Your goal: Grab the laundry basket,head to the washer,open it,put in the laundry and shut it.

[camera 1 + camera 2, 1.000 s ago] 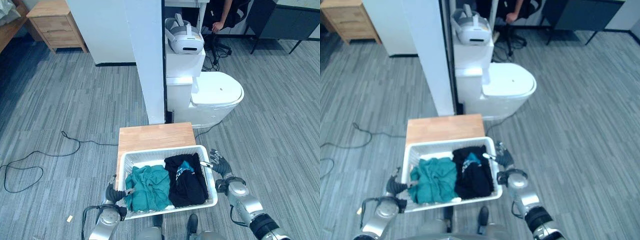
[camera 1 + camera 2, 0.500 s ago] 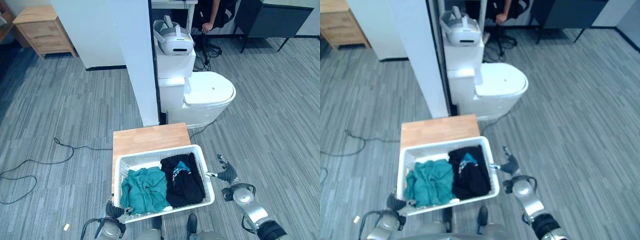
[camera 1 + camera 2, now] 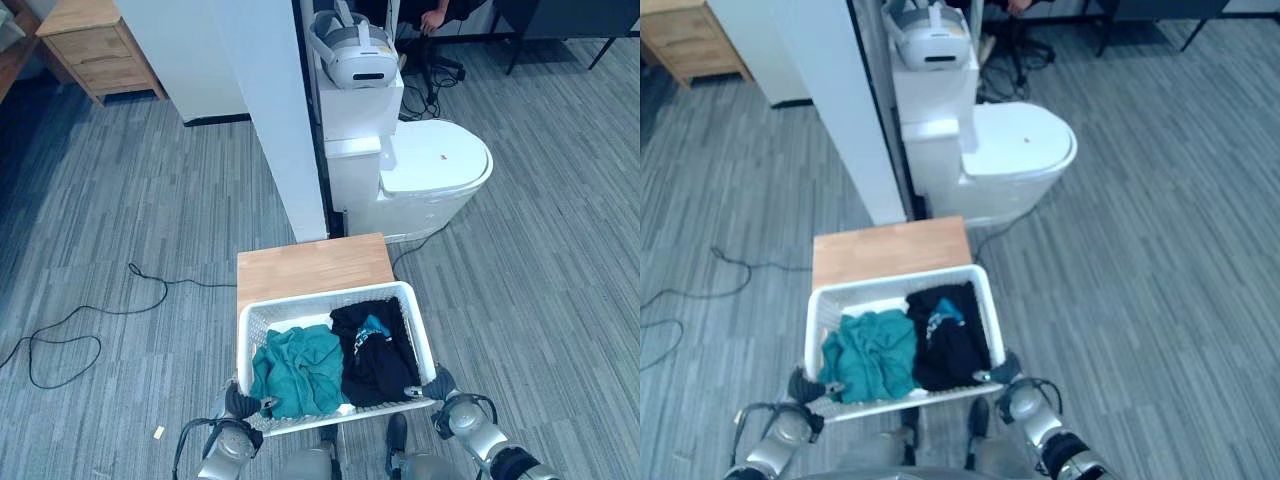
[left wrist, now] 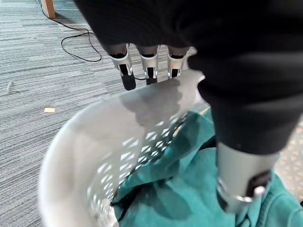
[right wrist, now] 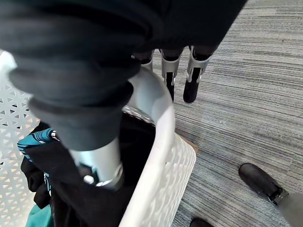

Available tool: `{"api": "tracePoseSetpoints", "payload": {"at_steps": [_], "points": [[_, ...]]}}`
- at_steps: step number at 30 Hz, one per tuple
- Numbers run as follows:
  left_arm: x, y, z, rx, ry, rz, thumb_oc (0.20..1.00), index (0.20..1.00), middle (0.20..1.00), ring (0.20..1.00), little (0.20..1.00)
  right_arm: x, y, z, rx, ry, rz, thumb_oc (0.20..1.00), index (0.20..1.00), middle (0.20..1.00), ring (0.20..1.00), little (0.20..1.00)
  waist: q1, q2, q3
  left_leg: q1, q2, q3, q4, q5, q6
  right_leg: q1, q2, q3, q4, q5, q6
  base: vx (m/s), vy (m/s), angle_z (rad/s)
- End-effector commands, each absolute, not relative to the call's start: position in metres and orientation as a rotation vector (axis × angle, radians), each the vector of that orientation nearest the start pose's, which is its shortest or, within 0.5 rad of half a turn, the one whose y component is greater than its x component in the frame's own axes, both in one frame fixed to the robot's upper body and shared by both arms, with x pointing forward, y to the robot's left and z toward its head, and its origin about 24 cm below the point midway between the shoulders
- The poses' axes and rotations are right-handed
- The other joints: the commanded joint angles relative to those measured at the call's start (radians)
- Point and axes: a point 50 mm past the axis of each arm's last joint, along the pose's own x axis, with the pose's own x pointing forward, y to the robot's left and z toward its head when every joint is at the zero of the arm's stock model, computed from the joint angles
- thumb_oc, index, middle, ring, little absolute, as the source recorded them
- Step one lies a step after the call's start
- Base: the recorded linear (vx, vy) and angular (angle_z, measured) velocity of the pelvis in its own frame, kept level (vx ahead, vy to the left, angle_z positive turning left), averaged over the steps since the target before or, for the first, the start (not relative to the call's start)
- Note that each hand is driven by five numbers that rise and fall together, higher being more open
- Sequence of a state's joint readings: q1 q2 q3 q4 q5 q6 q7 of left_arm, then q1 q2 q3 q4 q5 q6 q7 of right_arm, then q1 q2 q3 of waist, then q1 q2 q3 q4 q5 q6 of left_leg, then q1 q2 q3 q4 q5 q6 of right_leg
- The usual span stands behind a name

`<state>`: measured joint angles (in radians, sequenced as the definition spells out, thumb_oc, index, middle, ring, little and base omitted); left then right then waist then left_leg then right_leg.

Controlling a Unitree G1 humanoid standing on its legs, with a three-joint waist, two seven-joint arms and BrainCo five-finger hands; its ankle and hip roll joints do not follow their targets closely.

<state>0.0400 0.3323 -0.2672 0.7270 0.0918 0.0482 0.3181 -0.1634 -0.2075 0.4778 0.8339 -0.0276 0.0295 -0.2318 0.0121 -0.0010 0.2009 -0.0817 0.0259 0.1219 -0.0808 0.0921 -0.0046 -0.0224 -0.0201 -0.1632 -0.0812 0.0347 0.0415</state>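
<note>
1. As I look down through the head camera, I log the white laundry basket point(image 3: 335, 305) at lower centre of the frame, on a small wooden bench point(image 3: 312, 265).
2. Contents: teal laundry point(image 3: 295, 368) on the basket's left, black laundry point(image 3: 372, 350) on its right.
3. My left hand point(image 4: 147, 66) sits at the near left rim, fingers point(image 4: 127, 71) hooked outside, thumb inside, closing on it.
4. My right hand point(image 5: 177, 66) is closing on the near right rim likewise.
5. A white toilet point(image 3: 435, 180) stands at upper centre, lid down.

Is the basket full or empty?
Loaded, not brimming: the white basket holds a teal garment and a black garment, both below its rim.
</note>
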Motion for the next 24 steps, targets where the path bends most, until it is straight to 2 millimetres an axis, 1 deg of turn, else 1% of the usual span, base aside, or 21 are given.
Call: {"api": "tracePoseSetpoints", "payload": {"at_steps": [1,3,4,5,6,9,10,11,12,13,14,15,16,17,18,19,20,21,22,23,24], "points": [[0.183,0.231,-0.1,0.63,0.688,0.117,0.2,0.2,0.2,0.2,0.2,0.229,-0.132,-0.09,-0.439,0.575,0.197,0.2,0.2,0.2,0.2,0.2,0.012,-0.056,0.013,0.043,-0.027,0.008,0.008,-0.114,-0.014,-0.006,-0.034,0.029,0.02,-0.108,0.068,0.04,-0.006,0.01],[0.184,0.231,-0.099,0.619,0.683,0.118,0.2,0.2,0.2,0.2,0.2,0.23,-0.134,-0.089,-0.424,0.569,0.187,0.2,0.2,0.2,0.2,0.2,0.01,-0.057,0.009,0.047,-0.027,0.009,0.007,-0.115,-0.015,-0.002,-0.033,0.03,0.02,-0.109,0.068,0.04,-0.018,0.0],[0.185,0.232,-0.097,0.601,0.675,0.127,0.2,0.2,0.2,0.2,0.2,0.232,-0.137,-0.086,-0.388,0.561,0.166,0.2,0.2,0.2,0.2,0.2,0.007,-0.059,0.001,0.055,-0.027,0.012,0.006,-0.118,-0.015,0.006,-0.032,0.03,0.019,-0.111,0.068,0.07,-0.063,-0.01],[0.184,0.234,-0.095,0.577,0.67,0.142,0.2,0.2,0.2,0.2,0.2,0.232,-0.145,-0.082,-0.35,0.55,0.139,0.2,0.2,0.2,0.2,0.2,0.002,-0.063,-0.011,0.068,-0.024,0.013,0.006,-0.123,-0.017,0.017,-0.03,0.03,0.02,-0.116,0.067,0.05,-0.056,-0.02],[0.184,0.234,-0.095,0.577,0.67,0.141,0.2,0.2,0.2,0.2,0.2,0.231,-0.145,-0.083,-0.35,0.55,0.139,0.2,0.2,0.2,0.2,0.2,0.003,-0.062,-0.011,0.069,-0.024,0.013,0.006,-0.123,-0.017,0.018,-0.03,0.03,0.02,-0.116,0.067,0.05,-0.065,0.0],[0.182,0.238,-0.089,0.54,0.649,0.159,0.2,0.2,0.2,0.2,0.2,0.231,-0.159,-0.073,-0.301,0.507,0.09,0.2,0.2,0.2,0.2,0.2,-0.008,-0.069,-0.028,0.09,-0.018,0.016,0.013,-0.135,-0.019,0.038,-0.027,0.034,0.027,-0.127,0.065,0.03,-0.083,0.0],[0.182,0.239,-0.084,0.514,0.622,0.166,0.2,0.2,0.2,0.2,0.2,0.23,-0.17,-0.064,-0.275,0.465,0.049,0.2,0.2,0.2,0.2,0.2,-0.018,-0.07,-0.035,0.103,-0.011,0.018,0.019,-0.142,-0.022,0.045,-0.022,0.039,0.036,-0.137,0.06,0.0,-0.126,-0.02],[0.182,0.239,-0.082,0.502,0.61,0.166,0.2,0.2,0.2,0.2,0.2,0.228,-0.175,-0.061,-0.266,0.45,0.035,0.2,0.2,0.2,0.2,0.2,-0.024,-0.07,-0.038,0.107,-0.006,0.018,0.023,-0.145,-0.024,0.047,-0.019,0.045,0.044,-0.143,0.058,-0.01,-0.099,-0.02],[0.181,0.239,-0.082,0.502,0.611,0.166,0.2,0.2,0.2,0.2,0.2,0.228,-0.175,-0.061,-0.266,0.451,0.035,0.2,0.2,0.2,0.2,0.2,-0.024,-0.07,-0.039,0.107,-0.006,0.018,0.023,-0.145,-0.025,0.047,-0.019,0.045,0.045,-0.144,0.057,-0.02,-0.073,0.0],[0.183,0.238,-0.078,0.491,0.591,0.163,0.2,0.2,0.2,0.2,0.2,0.227,-0.18,-0.056,-0.259,0.426,0.021,0.2,0.2,0.2,0.2,0.2,-0.03,-0.07,-0.041,0.109,-0.001,0.022,0.029,-0.147,-0.026,0.048,-0.016,0.05,0.052,-0.15,0.054,-0.04,-0.129,-0.04],[0.185,0.238,-0.071,0.462,0.555,0.164,0.2,0.2,0.2,0.2,0.2,0.225,-0.19,-0.044,-0.242,0.373,-0.014,0.2,0.2,0.2,0.2,0.2,-0.046,-0.07,-0.047,0.114,0.012,0.027,0.045,-0.15,-0.031,0.05,-0.007,0.062,0.068,-0.161,0.044,-0.05,-0.174,-0.04],[0.187,0.237,-0.069,0.451,0.541,0.162,0.2,0.2,0.2,0.2,0.2,0.224,-0.195,-0.039,-0.234,0.346,-0.031,0.2,0.2,0.2,0.2,0.2,-0.053,-0.069,-0.05,0.115,0.017,0.028,0.053,-0.15,-0.033,0.051,-0.004,0.067,0.073,-0.166,0.04,-0.04,-0.135,-0.06],[0.186,0.237,-0.069,0.451,0.542,0.161,0.2,0.2,0.2,0.2,0.2,0.224,-0.195,-0.039,-0.234,0.347,-0.031,0.2,0.2,0.2,0.2,0.2,-0.052,-0.068,-0.05,0.115,0.018,0.029,0.054,-0.151,-0.033,0.052,-0.004,0.067,0.074,-0.166,0.04,-0.03,-0.099,-0.09],[0.189,0.235,-0.065,0.432,0.516,0.158,0.2,0.2,0.2,0.2,0.2,0.223,-0.201,-0.03,-0.222,0.304,-0.054,0.2,0.2,0.2,0.2,0.2,-0.065,-0.068,-0.053,0.118,0.025,0.033,0.068,-0.155,-0.036,0.052,-0.001,0.075,0.082,-0.171,0.035,-0.04,-0.124,-0.17],[0.194,0.227,-0.055,0.403,0.466,0.122,0.2,0.2,0.2,0.2,0.2,0.217,-0.213,-0.017,-0.22,0.25,-0.087,0.2,0.2,0.2,0.2,0.2,-0.092,-0.062,-0.06,0.122,0.037,0.04,0.102,-0.164,-0.039,0.057,0.006,0.09,0.098,-0.179,0.025,-0.04,-0.124,-0.21],[0.194,0.227,-0.056,0.403,0.467,0.121,0.2,0.2,0.2,0.2,0.2,0.217,-0.213,-0.017,-0.22,0.251,-0.087,0.2,0.2,0.2,0.2,0.2,-0.092,-0.062,-0.06,0.123,0.038,0.04,0.102,-0.165,-0.039,0.057,0.006,0.091,0.099,-0.18,0.025,-0.03,-0.08,-0.17],[0.196,0.223,-0.051,0.386,0.441,0.106,0.2,0.2,0.2,0.2,0.2,0.217,-0.217,-0.011,-0.225,0.225,-0.098,0.2,0.2,0.2,0.2,0.2,-0.101,-0.059,-0.059,0.128,0.039,0.037,0.11,-0.168,-0.04,0.057,0.011,0.102,0.106,-0.181,0.023,-0.02,0.0,-0.2],[0.199,0.218,-0.047,0.371,0.416,0.085,0.2,0.2,0.2,0.2,0.2,0.218,-0.218,-0.005,-0.226,0.197,-0.098,0.2,0.2,0.2,0.2,0.2,-0.109,-0.055,-0.058,0.127,0.037,0.02,0.121,-0.173,-0.04,0.051,0.015,0.115,0.115,-0.183,0.021,-0.07,0.022,-0.4],[0.207,0.209,-0.034,0.343,0.341,0.059,0.2,0.2,0.2,0.2,0.2,0.223,-0.216,0.006,-0.222,0.141,-0.085,0.2,0.2,0.2,0.2,0.2,-0.12,-0.051,-0.051,0.111,0.01,-0.064,0.153,-0.189,-0.041,0.034,0.023,0.155,0.13,-0.183,0.02,-0.1,0.045,-0.5],[0.21,0.205,-0.03,0.335,0.316,0.05,0.2,0.2,0.2,0.2,0.2,0.224,-0.215,0.01,-0.224,0.122,-0.074,0.2,0.2,0.2,0.2,0.2,-0.123,-0.05,-0.049,0.1,-0.009,-0.115,0.166,-0.198,-0.043,0.023,0.027,0.181,0.134,-0.177,0.02,-0.1,0.036,-0.65],[0.21,0.205,-0.03,0.335,0.315,0.05,0.2,0.2,0.2,0.2,0.2,0.225,-0.215,0.01,-0.223,0.122,-0.074,0.2,0.2,0.2,0.2,0.2,-0.123,-0.05,-0.052,0.095,-0.01,-0.115,0.165,-0.194,-0.043,0.019,0.026,0.181,0.133,-0.174,0.02,-0.06,0.032,-0.75]]}}
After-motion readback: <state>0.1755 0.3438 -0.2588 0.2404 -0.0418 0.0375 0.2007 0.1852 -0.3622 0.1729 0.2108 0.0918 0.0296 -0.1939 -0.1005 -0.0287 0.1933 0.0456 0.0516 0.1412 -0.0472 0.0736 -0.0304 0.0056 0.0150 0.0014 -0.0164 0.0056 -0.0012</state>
